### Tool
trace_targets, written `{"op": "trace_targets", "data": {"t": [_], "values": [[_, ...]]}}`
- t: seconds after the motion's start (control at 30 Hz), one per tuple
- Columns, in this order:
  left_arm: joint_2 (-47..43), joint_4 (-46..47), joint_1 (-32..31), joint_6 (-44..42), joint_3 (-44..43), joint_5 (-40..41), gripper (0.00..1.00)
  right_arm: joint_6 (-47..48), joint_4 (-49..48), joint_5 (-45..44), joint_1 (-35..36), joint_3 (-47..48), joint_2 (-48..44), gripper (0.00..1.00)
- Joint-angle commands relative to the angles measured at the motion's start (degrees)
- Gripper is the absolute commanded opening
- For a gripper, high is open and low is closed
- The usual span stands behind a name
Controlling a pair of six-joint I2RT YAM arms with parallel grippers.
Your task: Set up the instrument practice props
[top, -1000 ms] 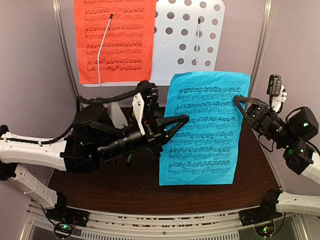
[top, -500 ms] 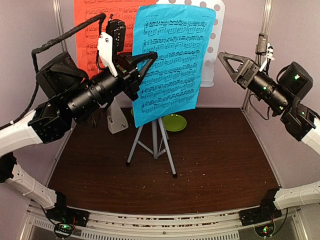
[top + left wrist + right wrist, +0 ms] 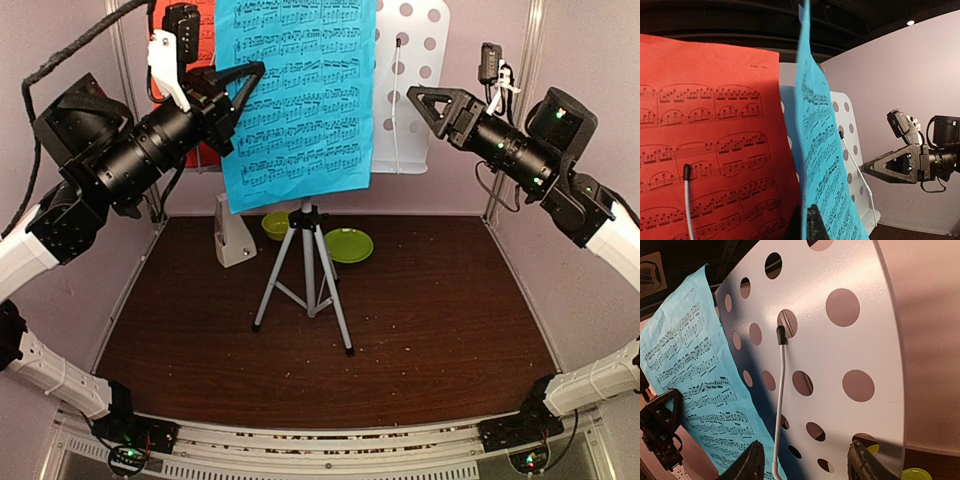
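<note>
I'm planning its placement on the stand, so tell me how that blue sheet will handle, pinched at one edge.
Probably floppy: the blue sheet, thin paper held at one edge by the left gripper, curves in the left wrist view. It is likely very light, so it may flutter when moved. It could crease at the pinch.

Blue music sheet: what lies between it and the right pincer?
The bare half of the pale grey perforated music-stand desk and its white page-holder wire, seen in the left wrist view.
</note>
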State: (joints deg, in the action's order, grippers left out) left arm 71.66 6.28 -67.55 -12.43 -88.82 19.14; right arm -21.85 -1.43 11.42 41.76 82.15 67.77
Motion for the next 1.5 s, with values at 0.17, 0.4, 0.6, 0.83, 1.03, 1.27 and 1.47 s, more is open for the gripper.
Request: {"op": "trace_targets", "data": {"t": [0.17, 0.4, 0.6, 0.83, 1.03, 1.27, 1.47], "values": [[1.43, 2.16, 0.49, -4.86, -5.67, -0.65, 0.00, -0.80, -0.06, -0.57, 1.61, 7.35, 4.45, 0.56], [3.14, 2.46, 0.50, -7.83, -9.14, -1.15, 0.00, -0.86, 0.17, -2.82, 2.62, 9.36, 6.55, 0.51], [4.63, 3.48, 0.49, -10.08, -10.99, -1.62, 0.00, -1.31, 0.26, -1.70, 3.23, 10.79, 8.19, 0.42], [5.39, 4.26, 0.53, -11.02, -11.12, -1.12, 0.00, -0.41, -0.25, -1.97, 3.60, 10.34, 8.01, 0.24], [5.71, 4.70, 0.49, -12.07, -11.23, -0.52, 0.00, 0.76, 0.61, -1.57, 3.75, 10.33, 7.92, 0.10], [6.19, 5.69, 0.48, -13.18, -11.47, 0.84, 0.00, 2.91, -0.24, -1.70, 3.71, 9.08, 7.11, 0.00], [7.49, 7.08, 0.49, -15.32, -12.09, 2.29, 0.00, 7.06, -3.47, 0.72, 3.68, 6.61, 5.62, 0.00]]}}
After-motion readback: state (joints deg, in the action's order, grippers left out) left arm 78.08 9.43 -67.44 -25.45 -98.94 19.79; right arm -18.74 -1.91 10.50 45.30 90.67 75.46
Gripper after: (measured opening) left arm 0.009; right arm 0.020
